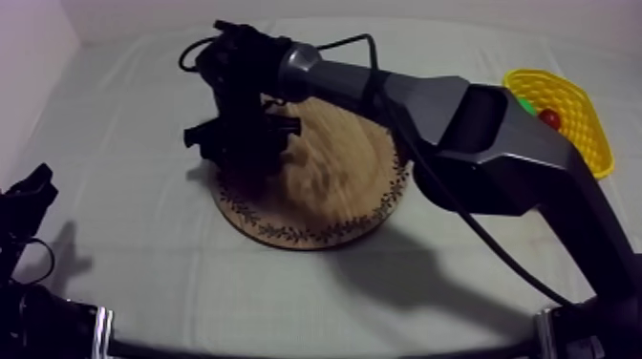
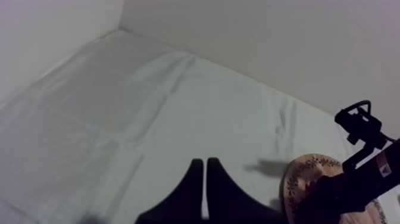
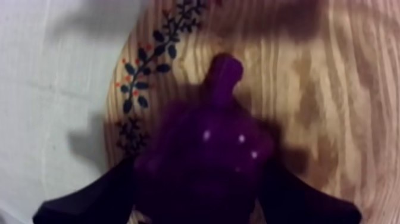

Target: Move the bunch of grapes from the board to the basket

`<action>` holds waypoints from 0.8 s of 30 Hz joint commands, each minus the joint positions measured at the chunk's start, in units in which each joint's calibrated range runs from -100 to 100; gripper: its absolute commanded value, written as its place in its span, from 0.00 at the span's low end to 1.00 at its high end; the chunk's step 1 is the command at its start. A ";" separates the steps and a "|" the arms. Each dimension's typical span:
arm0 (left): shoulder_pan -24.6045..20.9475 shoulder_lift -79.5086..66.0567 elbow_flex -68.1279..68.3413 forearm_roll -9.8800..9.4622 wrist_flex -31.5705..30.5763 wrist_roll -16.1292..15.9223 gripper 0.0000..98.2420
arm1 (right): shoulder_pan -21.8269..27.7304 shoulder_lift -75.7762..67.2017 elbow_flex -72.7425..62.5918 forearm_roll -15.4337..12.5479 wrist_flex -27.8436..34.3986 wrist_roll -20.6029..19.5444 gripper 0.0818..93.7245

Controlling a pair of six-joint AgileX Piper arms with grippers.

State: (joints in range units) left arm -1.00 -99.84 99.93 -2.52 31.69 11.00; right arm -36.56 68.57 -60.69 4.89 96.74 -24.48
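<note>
The right gripper [image 3: 199, 176] has its 2 black fingers [image 3: 89, 199] closing on the bunch of grapes [image 3: 205, 143], 1 finger beside each flank with the purple body between them. The bunch's long axis runs straight out from the gripper, so the stem end points away from it along the patterned rim of the wooden board [image 3: 333, 89]. That means the fingers will squeeze across the short width. The grapes sit over the board just inside its patterned rim, on the side nearest the open cloth. Whether they touch the wood or hang just clear of it I cannot tell.

From above, the right arm reaches in across the board and its gripper [image 1: 239, 143] is over the board's left part. The yellow basket [image 1: 585, 143] stands well apart at the far right edge of the bench, behind that arm's elbow, and already holds a small red fruit [image 1: 549, 118].

The coming move therefore turns on one relation: the basket lies to the right of the bunch, back along the right arm's own reach, so I judge it calls for a lift and then a swing rightward over the board's rim.

The left gripper [image 2: 205, 179] rests low at its own side of the bench — fingers together as a narrow wedge, holding nothing, and far from the basket.
</note>
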 commanded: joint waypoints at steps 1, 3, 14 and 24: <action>0.02 0.02 -0.04 0.01 0.00 0.01 0.00 | 0.29 0.43 -0.43 -0.29 -0.15 -0.01 0.52; 0.02 0.02 -0.04 0.01 0.00 0.01 0.00 | 0.49 0.78 -0.63 -0.48 -0.33 0.11 0.48; 0.02 0.02 -0.04 0.01 0.00 0.01 0.00 | 0.13 -3.72 4.60 -0.19 -1.21 0.68 0.39; 0.02 0.02 -0.04 0.01 0.00 0.01 0.00 | 0.11 -17.03 9.18 0.30 -0.76 3.33 0.38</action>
State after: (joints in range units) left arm -1.00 -99.84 99.93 -2.52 31.69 11.00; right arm -36.55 54.39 -51.79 5.00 95.85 -21.67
